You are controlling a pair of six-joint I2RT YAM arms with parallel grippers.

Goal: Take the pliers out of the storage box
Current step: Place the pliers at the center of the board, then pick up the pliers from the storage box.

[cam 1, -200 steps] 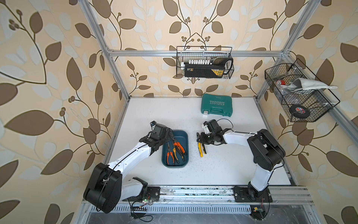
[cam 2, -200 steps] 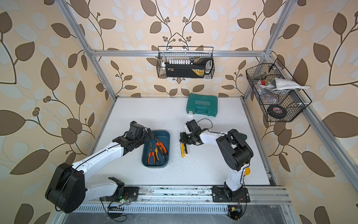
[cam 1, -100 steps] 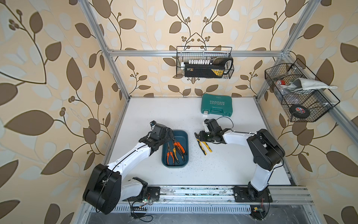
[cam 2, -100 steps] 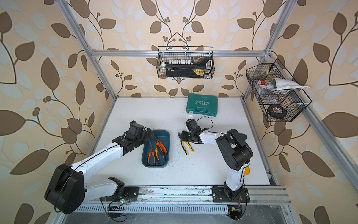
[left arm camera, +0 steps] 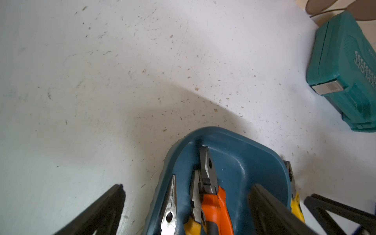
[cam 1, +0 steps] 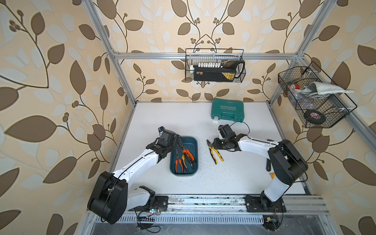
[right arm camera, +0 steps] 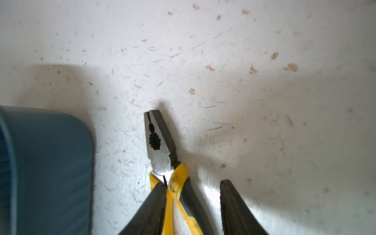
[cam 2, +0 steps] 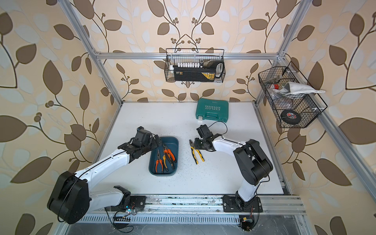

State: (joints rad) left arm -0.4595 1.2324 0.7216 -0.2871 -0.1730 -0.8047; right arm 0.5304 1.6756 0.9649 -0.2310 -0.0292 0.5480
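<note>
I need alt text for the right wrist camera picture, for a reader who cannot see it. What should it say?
Yellow-and-black pliers with dark metal jaws lie flat on a white speckled table, handles between the black fingers of the open right tool. A dark teal-blue plastic storage box stands beside them, not touching.

A: Both arms the same build?
B: Yes. Left arm (cam 1: 140,162) and right arm (cam 1: 254,145): white link shells, bulky rounded black joint housings (cam 1: 107,198).
A: Cabling?
B: Thin black cable (cam 1: 130,164) along each white link. Black cable loop (cam 1: 248,128) over the right wrist block.
A: Claws?
B: Left claw (left arm camera: 187,186), right claw (right arm camera: 194,183): matte black fingers (left arm camera: 97,211), tapered, blunt tips.
A: Mounts?
B: Black base plates (cam 1: 264,203) on an aluminium rail (cam 1: 203,201).
</note>
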